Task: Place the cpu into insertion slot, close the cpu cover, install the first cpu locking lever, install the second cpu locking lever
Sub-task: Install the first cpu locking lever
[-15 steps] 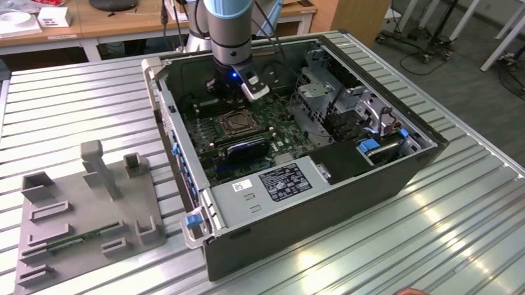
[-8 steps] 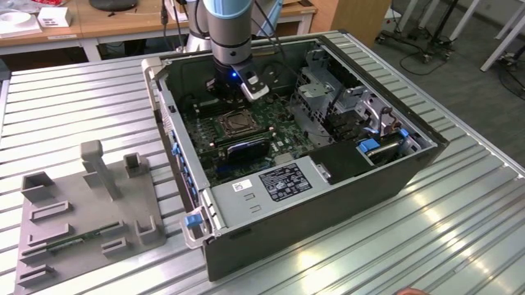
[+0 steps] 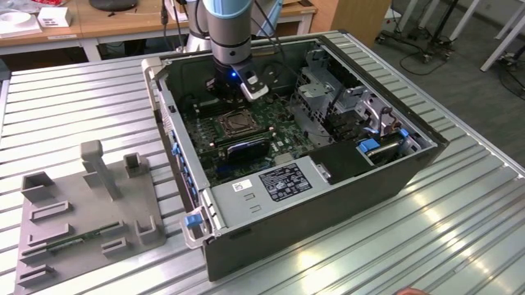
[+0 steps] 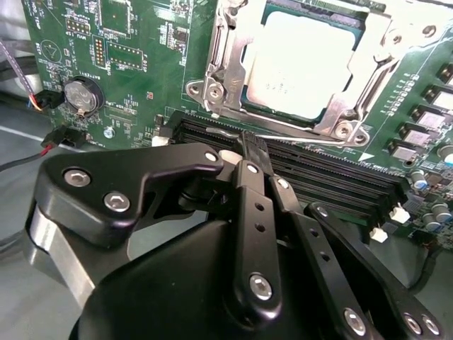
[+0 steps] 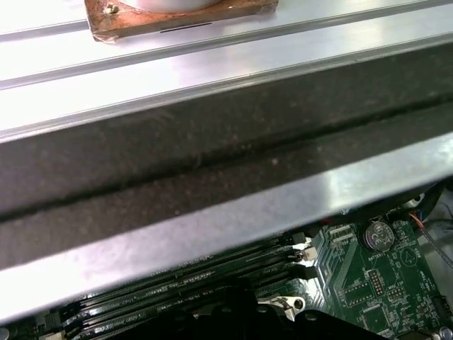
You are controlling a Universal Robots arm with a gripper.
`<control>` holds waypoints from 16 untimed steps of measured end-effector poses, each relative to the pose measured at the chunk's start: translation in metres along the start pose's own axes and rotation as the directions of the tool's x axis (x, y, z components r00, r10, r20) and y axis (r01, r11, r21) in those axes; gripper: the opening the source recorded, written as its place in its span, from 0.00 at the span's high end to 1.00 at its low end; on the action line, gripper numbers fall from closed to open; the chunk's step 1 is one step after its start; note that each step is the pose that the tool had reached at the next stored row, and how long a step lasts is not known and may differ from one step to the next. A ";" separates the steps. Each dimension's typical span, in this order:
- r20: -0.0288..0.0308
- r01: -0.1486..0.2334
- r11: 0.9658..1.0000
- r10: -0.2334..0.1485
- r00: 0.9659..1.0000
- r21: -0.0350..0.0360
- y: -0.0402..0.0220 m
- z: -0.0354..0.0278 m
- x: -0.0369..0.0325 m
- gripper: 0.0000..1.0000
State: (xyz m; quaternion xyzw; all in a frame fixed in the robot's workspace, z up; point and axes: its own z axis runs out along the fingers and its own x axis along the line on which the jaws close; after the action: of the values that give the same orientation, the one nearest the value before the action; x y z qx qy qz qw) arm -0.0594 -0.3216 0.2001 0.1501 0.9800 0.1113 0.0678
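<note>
the computer case (image 3: 328, 209) lies open on a ribbed aluminium desk (image 3: 459, 233), a dark metal box with its green motherboard (image 3: 271, 117) facing up. the arm reaches down into the far part of the case, and the gripper (image 3: 232, 92) hangs just beyond the processor socket.

in the second wrist view the cpu (image 4: 304, 67), a flat square with a pale silver-tan metal top, sits in the socket. the cpu cover (image 4: 218, 67), a thin silvery frame plate, lies down around it, and the chip shows through its square window. the gripper (image 4: 251, 145) has its matte black, screw-studded fingers (image 4: 248, 212) drawn together to one narrow tip, with nothing between them. the tip stands over the long black memory slots (image 4: 333, 177), just beside the cover's edge; i cannot tell if it touches. a round silver coin cell (image 4: 80, 95) sits in its holder on the board, well apart.

on the exterior view's left, a grey moulded fixture tray (image 3: 82, 215) with upright posts and pockets rests on the desk beside the case.
</note>
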 end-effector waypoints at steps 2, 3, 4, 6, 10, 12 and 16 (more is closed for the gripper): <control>0.001 -0.004 1.000 0.004 1.000 0.001 0.0000 0.0003 0.0000 0.90; 0.002 -0.007 1.000 0.007 1.000 0.001 -0.0001 0.0006 0.0000 0.90; 0.002 -0.009 1.000 0.009 1.000 0.001 -0.0002 0.0010 0.0001 0.90; 0.004 -0.013 1.000 0.013 1.000 0.001 -0.0004 0.0018 0.0002 0.90; 0.007 -0.018 1.000 0.018 1.000 0.004 -0.0009 0.0037 0.0004 0.90; 0.009 -0.020 1.000 0.020 1.000 0.006 -0.0011 0.0046 0.0005 0.90; 0.013 -0.020 1.000 0.020 1.000 0.013 -0.0014 0.0059 0.0006 0.90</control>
State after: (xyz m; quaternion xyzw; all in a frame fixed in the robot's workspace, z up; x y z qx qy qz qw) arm -0.0594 -0.3215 0.1940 0.1609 0.9788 0.1044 0.0721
